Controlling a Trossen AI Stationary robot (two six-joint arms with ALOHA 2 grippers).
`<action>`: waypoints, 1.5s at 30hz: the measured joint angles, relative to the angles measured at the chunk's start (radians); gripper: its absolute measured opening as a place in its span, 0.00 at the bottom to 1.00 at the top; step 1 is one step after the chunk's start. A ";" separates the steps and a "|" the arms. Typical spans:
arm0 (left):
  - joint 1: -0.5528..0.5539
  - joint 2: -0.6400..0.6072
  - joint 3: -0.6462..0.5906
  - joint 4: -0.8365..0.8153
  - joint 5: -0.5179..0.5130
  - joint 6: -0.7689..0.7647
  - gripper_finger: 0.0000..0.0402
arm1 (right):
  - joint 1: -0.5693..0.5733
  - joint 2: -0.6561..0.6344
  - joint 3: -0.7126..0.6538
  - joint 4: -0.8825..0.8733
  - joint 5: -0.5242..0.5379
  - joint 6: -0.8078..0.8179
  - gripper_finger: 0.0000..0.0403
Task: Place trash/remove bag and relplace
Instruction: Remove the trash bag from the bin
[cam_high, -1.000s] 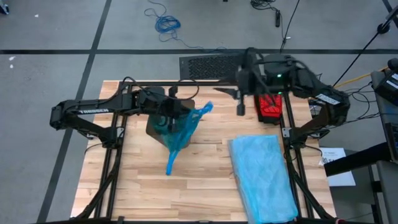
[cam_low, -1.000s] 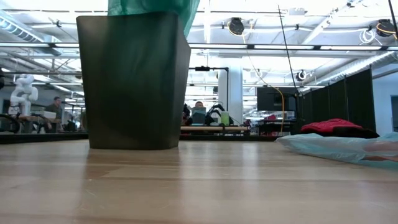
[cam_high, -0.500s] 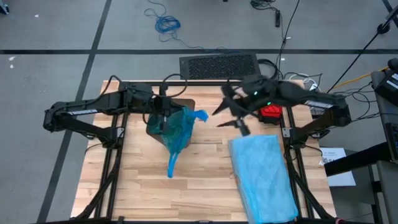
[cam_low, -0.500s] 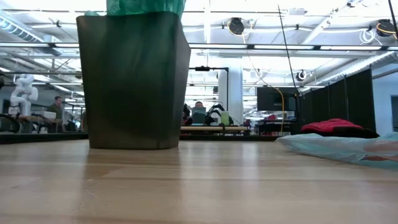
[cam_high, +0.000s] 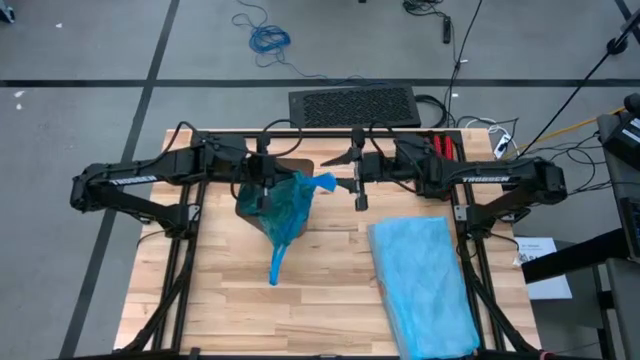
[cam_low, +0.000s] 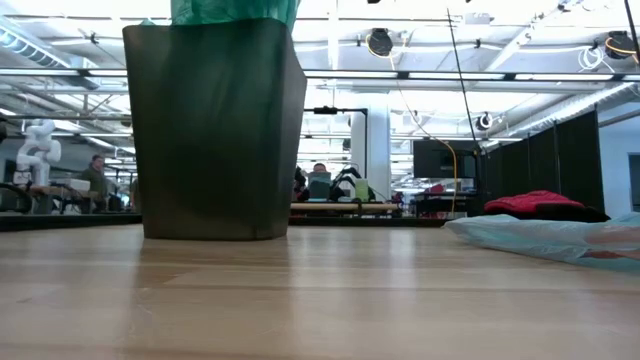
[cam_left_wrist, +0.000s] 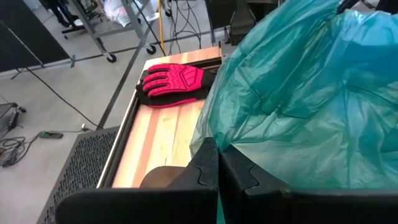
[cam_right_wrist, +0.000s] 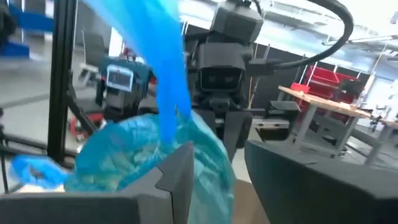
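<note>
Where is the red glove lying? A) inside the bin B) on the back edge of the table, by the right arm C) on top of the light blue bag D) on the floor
B: the red glove lies flat on the table's back edge, beside the right arm.

teal bags: 1 (cam_high: 285, 205) | sky-blue bags: 1 (cam_high: 425, 285) | bins: 1 (cam_low: 215, 130) | red gloves: 1 (cam_left_wrist: 174, 81)

A red glove (cam_left_wrist: 174, 81) lies at the table's (cam_high: 330, 290) far edge; a pale blue bag (cam_high: 420, 285) lies flat.
</note>
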 joint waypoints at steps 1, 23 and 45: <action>0.000 0.000 0.000 0.001 0.000 0.000 0.00 | 0.003 0.010 0.000 0.021 0.001 0.019 0.34; 0.000 0.000 0.000 0.013 -0.022 -0.003 0.00 | 0.079 0.171 0.003 0.327 0.004 0.036 0.36; 0.000 0.062 0.001 -0.001 -0.045 -0.032 0.00 | 0.087 0.174 0.203 0.225 0.066 -0.096 0.00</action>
